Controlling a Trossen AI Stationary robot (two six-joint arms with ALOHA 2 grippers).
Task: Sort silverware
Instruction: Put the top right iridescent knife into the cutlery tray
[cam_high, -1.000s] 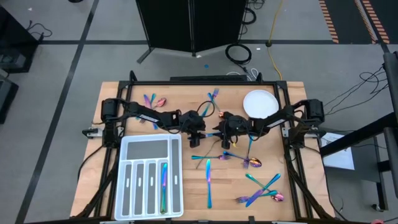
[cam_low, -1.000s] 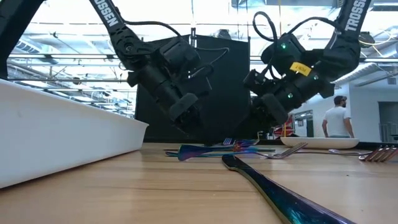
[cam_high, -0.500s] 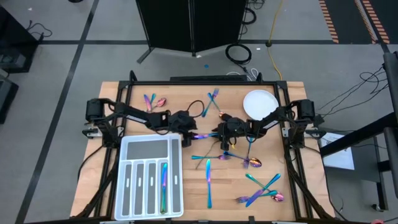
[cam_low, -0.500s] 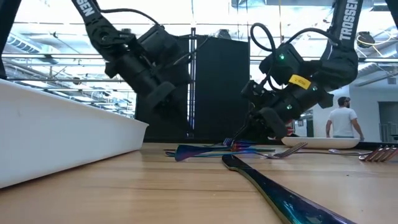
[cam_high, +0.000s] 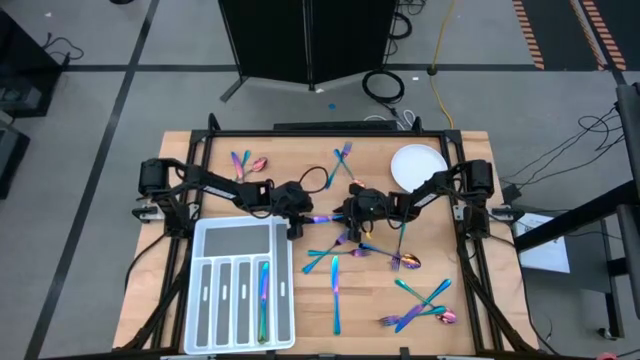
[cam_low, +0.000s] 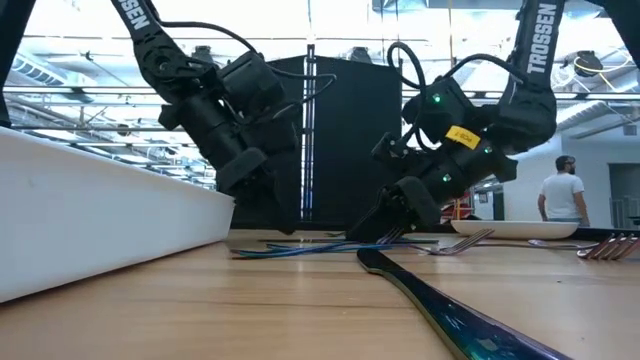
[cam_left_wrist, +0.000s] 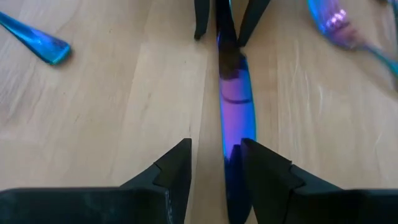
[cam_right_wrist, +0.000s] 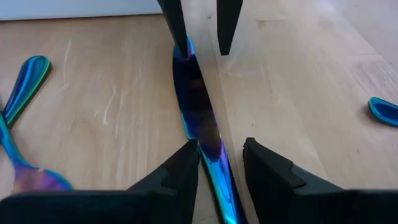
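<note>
An iridescent blue-purple knife (cam_high: 322, 218) lies on the table's middle, running left to right between my two grippers. My left gripper (cam_high: 303, 216) is down at the knife's left end, open, with a finger on either side of it (cam_left_wrist: 216, 143). My right gripper (cam_high: 343, 216) is at the knife's right end and part open around it (cam_right_wrist: 221, 143). In the low view both grippers (cam_low: 262, 205) (cam_low: 375, 232) are tipped down to the table top, with the knife (cam_low: 300, 249) flat between them. My right gripper has the knife's right end (cam_right_wrist: 214, 155) between the two fingers, the metal lying against one finger (cam_right_wrist: 186, 165). The fingers slant down from the table's right and lie along the knife. The knife rests flat on the table.
The white compartmented tray (cam_high: 200, 300) sits near-left with one piece in a slot. The white plate (cam_high: 418, 167) is far-right. Loose silverware lies far-left (cam_high: 245, 162), far-middle (cam_high: 342, 155), near-middle (cam_high: 335, 290) and near-right (cam_high: 420, 305). A person (cam_low: 565, 190) stands in the room behind.
My left gripper drew back toward the table's left at about the same height, to the knife's left end. My right gripper moved toward the left and lower. The knife slid along the table toward the left.
</note>
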